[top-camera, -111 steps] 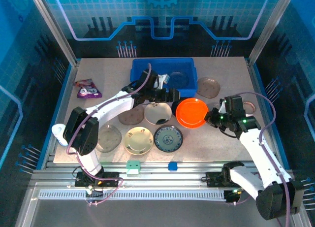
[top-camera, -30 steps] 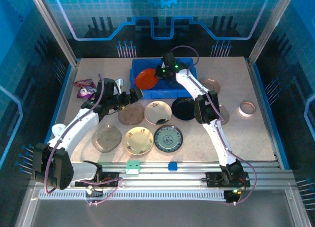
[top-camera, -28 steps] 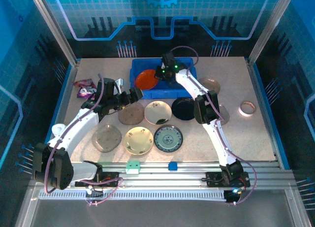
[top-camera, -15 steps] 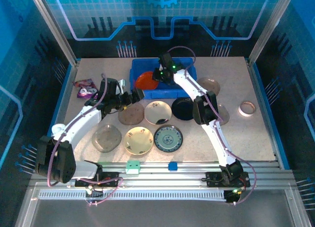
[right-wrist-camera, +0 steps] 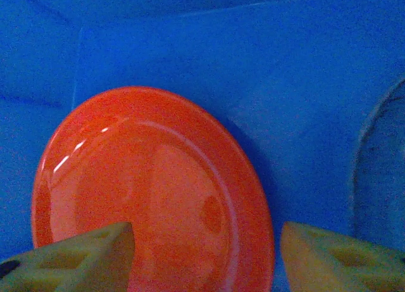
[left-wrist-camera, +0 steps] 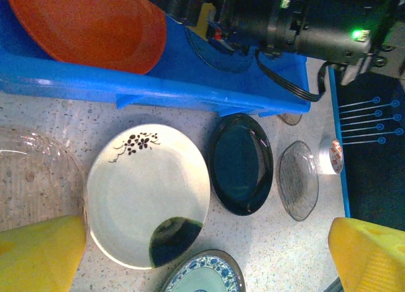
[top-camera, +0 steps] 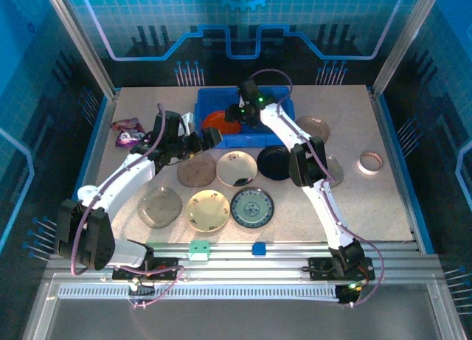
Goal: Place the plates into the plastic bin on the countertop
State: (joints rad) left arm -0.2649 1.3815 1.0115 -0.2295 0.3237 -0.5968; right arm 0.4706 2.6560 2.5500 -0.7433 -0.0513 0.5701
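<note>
Orange-red plate (right-wrist-camera: pixel 152 197) is seen resting in plastic bin (right-wrist-camera: pixel 253 51) beneath right gripper (right-wrist-camera: pixel 205 254) (jaws parted, nothing pinched); left gripper (left-wrist-camera: pixel 202 254) is held wide, empty, presumably for another plate.

No legible text (packet (top-camera: pixel 125 133) blurred)

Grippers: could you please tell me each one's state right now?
Left gripper: open, empty.
Right gripper: open, above the round orange-red plate in the blue plastic bin.

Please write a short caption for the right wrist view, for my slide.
Open right hand over the orange-red plate in the blue plastic bin.
</note>
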